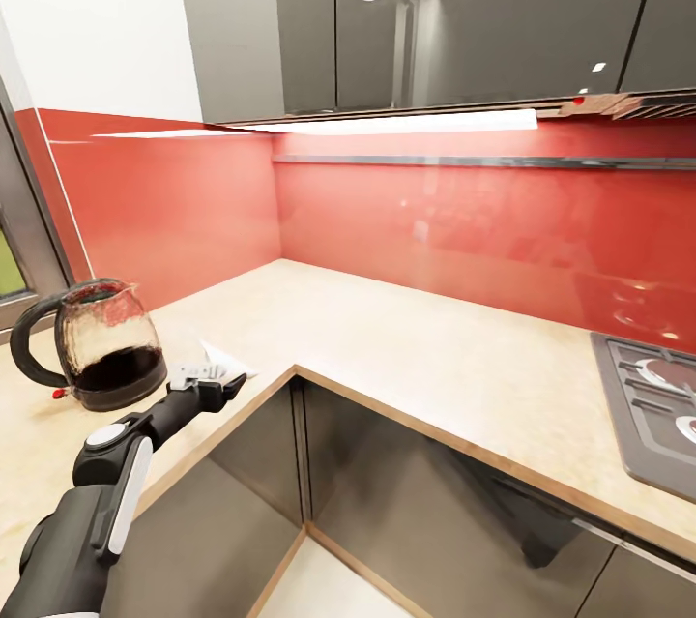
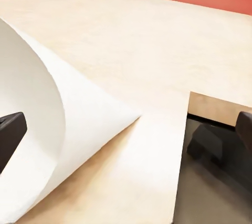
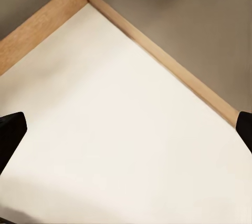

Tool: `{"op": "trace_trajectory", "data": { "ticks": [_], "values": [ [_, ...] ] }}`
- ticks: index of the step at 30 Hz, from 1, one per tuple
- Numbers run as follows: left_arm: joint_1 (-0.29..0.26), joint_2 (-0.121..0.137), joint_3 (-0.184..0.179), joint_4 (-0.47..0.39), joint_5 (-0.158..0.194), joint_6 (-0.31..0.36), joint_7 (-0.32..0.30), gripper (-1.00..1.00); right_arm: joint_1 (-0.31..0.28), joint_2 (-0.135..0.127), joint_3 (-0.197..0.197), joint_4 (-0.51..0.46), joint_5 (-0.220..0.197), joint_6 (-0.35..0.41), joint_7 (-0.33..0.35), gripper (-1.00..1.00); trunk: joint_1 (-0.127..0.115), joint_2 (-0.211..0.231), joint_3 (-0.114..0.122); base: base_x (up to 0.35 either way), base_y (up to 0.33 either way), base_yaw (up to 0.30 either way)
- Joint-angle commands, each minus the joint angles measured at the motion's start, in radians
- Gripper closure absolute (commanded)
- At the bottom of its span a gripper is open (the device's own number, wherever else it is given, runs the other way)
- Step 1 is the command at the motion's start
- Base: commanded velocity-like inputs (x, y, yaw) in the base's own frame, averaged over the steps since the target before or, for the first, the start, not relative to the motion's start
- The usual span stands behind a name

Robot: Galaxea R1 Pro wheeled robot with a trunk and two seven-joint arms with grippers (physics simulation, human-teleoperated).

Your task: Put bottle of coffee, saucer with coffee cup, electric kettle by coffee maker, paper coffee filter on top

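Note:
A white paper coffee filter (image 1: 228, 363) lies on the beige countertop (image 1: 406, 347) close to its inner front edge. In the left wrist view the filter (image 2: 63, 129) curls upward. My left gripper (image 1: 207, 380) hovers at the counter edge right beside the filter, open, with one finger (image 2: 10, 132) by the paper and the other (image 2: 244, 126) out over the edge. A glass pot with a black handle and dark base (image 1: 101, 342), by its look the electric kettle, stands just behind my left arm. My right gripper (image 3: 126, 129) is open, pointing down at the pale floor (image 3: 121, 129).
The L-shaped counter runs along a red backsplash (image 1: 464, 231) under dark wall cabinets (image 1: 435, 9). A gas hob (image 1: 657, 405) sits at the right end. Dark base cabinets (image 1: 416, 492) enclose the floor corner below me.

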Motion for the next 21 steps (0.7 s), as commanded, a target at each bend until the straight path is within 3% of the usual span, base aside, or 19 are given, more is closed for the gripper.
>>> {"op": "trace_trajectory", "data": {
  "ticks": [1,21],
  "values": [
    [-0.001,0.0,0.002,-0.001,0.001,0.007,-0.005,-1.0,-0.001,-0.001,0.002,0.0,0.008,-0.004,-0.002,-1.0,0.0,-0.001,-0.001,0.144,0.0,0.0],
    [-0.001,0.0,0.002,-0.001,0.0,0.007,-0.005,-1.0,-0.001,-0.001,0.002,0.0,0.009,-0.004,-0.002,-1.0,0.0,-0.001,-0.001,0.038,-0.028,0.0]
  ]
}}
